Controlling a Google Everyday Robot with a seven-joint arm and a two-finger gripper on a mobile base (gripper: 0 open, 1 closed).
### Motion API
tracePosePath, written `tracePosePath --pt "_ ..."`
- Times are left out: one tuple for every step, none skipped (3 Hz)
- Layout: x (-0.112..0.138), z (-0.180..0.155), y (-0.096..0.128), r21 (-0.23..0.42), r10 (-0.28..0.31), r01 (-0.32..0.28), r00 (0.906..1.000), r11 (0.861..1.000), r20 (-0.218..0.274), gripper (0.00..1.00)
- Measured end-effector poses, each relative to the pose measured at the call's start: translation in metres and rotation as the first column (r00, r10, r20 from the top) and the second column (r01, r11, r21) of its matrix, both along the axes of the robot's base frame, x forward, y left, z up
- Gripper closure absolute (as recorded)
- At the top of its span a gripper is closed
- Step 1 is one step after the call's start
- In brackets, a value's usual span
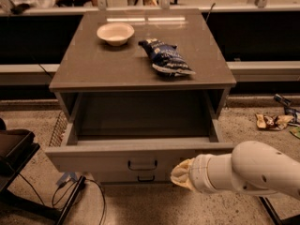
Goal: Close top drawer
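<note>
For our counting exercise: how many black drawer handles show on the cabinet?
2: the upper handle on the top drawer, the lower handle just beneath on the bottom drawer; more may be hidden. The gripper is right of them.

Speckled floor point(243, 125), dark chair point(14, 146) at left; pale ledge point(265, 71) behind

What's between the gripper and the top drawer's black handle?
The cream-tipped gripper sits low at the wide grey top drawer's front, right of its small black bar handle. Between them, the camera view shows only bare grey front.
</note>
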State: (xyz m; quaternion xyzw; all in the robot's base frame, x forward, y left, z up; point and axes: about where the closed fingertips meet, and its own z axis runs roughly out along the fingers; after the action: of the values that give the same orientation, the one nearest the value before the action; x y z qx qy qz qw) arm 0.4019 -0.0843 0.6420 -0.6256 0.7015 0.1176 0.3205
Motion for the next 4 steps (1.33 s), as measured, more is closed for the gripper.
tracePosePath --pt "0.026 -0.005 0.006 0.003 0.009 -0.009 1.0000 1.000 0.000 1.00" --pt "0.091 -0.018 0.025 0.014 0.034 -0.034 0.9994 0.999 -0.004 1.00" --pt "0.091 -0.018 0.025 0.014 0.034 -0.034 0.9994 0.999 -0.004 1.00" --pt "0.104 -0.020 0.023 0.006 0.029 -0.029 0.9995 1.000 0.006 1.00"
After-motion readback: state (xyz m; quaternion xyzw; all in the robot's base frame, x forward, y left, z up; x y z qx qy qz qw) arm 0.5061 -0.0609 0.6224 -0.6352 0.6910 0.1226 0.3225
